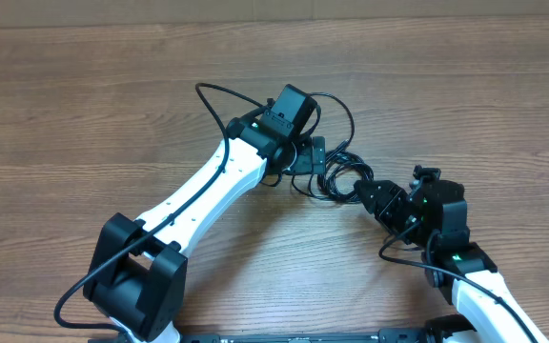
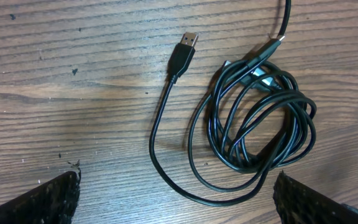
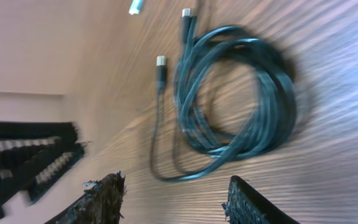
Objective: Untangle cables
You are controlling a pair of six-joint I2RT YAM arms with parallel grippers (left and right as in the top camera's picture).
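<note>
Left gripper (image 2: 176, 199) wide open, empty, above coiled cables (image 2: 284, 96).

Glossy cables (image 2: 291, 96), matt grained wood table (image 2: 73, 74)

Left gripper (image 2: 176, 179) jaws wide apart, right gripper (image 3: 176, 182) jaws partly apart, both empty.

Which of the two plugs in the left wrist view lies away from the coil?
The USB plug, lying alone to the left of the coil; the smaller plug rests on it.
</note>
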